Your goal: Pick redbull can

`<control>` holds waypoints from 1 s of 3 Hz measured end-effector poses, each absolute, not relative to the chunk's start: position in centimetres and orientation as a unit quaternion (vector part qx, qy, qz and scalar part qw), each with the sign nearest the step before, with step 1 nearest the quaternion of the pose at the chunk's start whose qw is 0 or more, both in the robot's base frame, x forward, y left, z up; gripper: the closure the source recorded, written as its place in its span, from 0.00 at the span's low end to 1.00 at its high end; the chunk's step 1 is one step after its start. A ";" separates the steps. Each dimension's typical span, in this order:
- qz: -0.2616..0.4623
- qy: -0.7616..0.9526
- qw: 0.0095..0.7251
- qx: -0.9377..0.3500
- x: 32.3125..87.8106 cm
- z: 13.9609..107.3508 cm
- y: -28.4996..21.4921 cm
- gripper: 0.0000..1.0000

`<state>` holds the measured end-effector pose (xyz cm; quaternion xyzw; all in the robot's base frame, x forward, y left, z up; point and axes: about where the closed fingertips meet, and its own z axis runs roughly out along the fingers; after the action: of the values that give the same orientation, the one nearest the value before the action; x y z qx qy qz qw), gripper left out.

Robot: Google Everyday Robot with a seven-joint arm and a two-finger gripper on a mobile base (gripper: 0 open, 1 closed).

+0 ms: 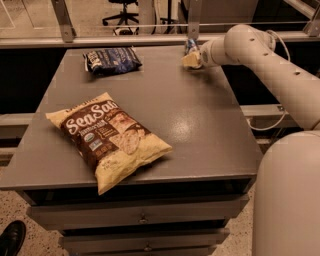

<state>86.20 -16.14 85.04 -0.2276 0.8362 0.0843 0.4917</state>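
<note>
The redbull can (190,45) is a slim blue-and-silver can tilted to the left at the far right edge of the grey table (200,120). Only its upper part shows. My gripper (191,59) is at the end of the white arm (250,45), which reaches in from the right. It sits low over the table, directly in front of the can and against it, hiding the can's lower part.
A dark blue snack bag (112,60) lies at the far left of the table. A large brown-and-yellow Sea Salt chip bag (107,137) lies at the front left. A rail and posts (194,15) run behind the table. A shoe (11,239) shows at the bottom left.
</note>
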 end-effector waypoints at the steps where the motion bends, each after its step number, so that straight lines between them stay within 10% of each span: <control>1: 0.081 0.832 0.498 -0.230 85.6 86.0 -16.6 0.68; 3: 0.148 0.780 0.529 -0.301 81.4 91.4 -15.1 1.00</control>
<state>81.44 -15.05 91.43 -0.3005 0.7797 0.1479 0.5290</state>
